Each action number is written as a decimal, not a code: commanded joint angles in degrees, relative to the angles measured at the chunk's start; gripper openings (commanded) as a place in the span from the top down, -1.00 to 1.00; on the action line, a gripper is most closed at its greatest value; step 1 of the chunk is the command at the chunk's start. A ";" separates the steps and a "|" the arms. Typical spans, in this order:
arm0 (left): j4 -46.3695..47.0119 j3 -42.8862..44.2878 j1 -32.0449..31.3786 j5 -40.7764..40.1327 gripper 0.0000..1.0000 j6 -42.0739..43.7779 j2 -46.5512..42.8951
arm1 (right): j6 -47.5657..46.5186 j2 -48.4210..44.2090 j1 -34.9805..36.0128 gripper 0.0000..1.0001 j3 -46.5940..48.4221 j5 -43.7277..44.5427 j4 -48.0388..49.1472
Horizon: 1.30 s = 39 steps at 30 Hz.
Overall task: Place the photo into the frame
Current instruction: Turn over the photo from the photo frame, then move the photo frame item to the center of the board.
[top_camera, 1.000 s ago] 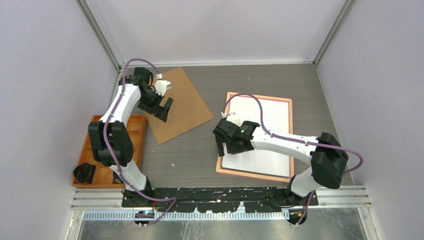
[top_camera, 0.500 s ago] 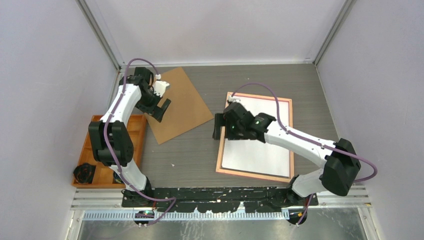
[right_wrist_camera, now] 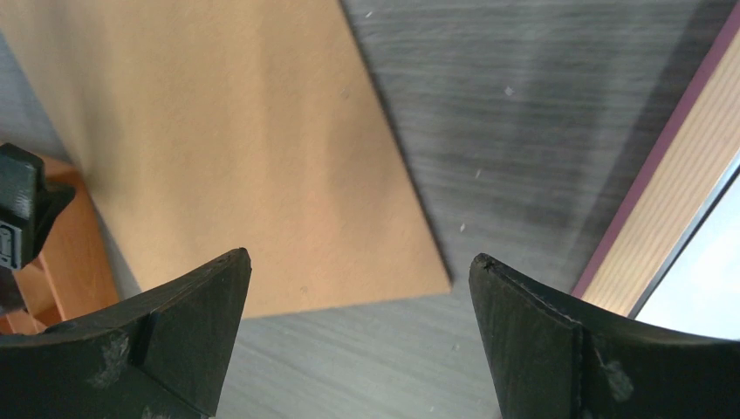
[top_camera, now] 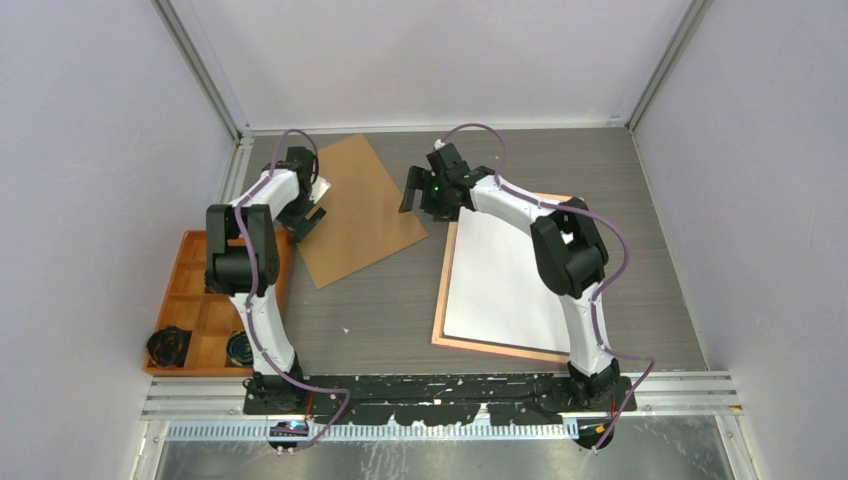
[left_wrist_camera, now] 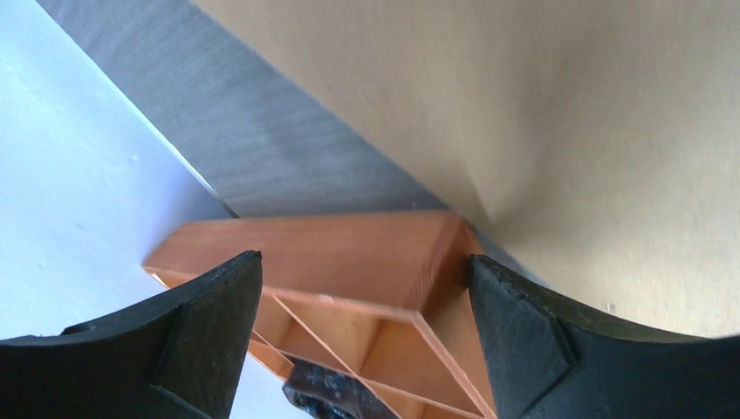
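The frame (top_camera: 505, 350) lies back up on the right half of the table, its light wood-brown border showing. The photo (top_camera: 505, 270) lies inside it with its plain white back up. My right gripper (top_camera: 410, 192) is open and empty, hovering over bare table between the frame's far left corner and the brown backing board (top_camera: 355, 205). In the right wrist view the gripper (right_wrist_camera: 359, 257) is wide open, with the frame edge (right_wrist_camera: 681, 218) at the right. My left gripper (top_camera: 308, 214) is open and empty over the board's left edge; it is also wide open in the left wrist view (left_wrist_camera: 362, 262).
An orange compartment tray (top_camera: 190, 290) sits at the left edge, holding two black objects (top_camera: 168, 345). Its corner (left_wrist_camera: 314, 253) shows between the left fingers. The backing board (right_wrist_camera: 236, 148) lies flat at the back left. Pale walls enclose the table.
My right arm has swung from the frame's near left edge to the far side, beside the board's right corner. My left gripper has drawn back left toward the tray.
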 commanded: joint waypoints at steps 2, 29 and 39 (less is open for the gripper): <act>2.62 11.20 2.29 -7.03 -0.74 0.58 6.61 | 0.14 2.67 -1.35 -1.00 6.28 -0.43 4.42; -22.67 31.12 -2.21 16.88 -0.48 -1.78 25.91 | 7.25 2.92 -0.53 -1.00 -6.68 -2.16 16.76; -22.60 28.42 -4.30 21.68 -0.49 -0.73 23.25 | 9.54 -4.75 3.07 -1.00 -15.61 -5.61 18.96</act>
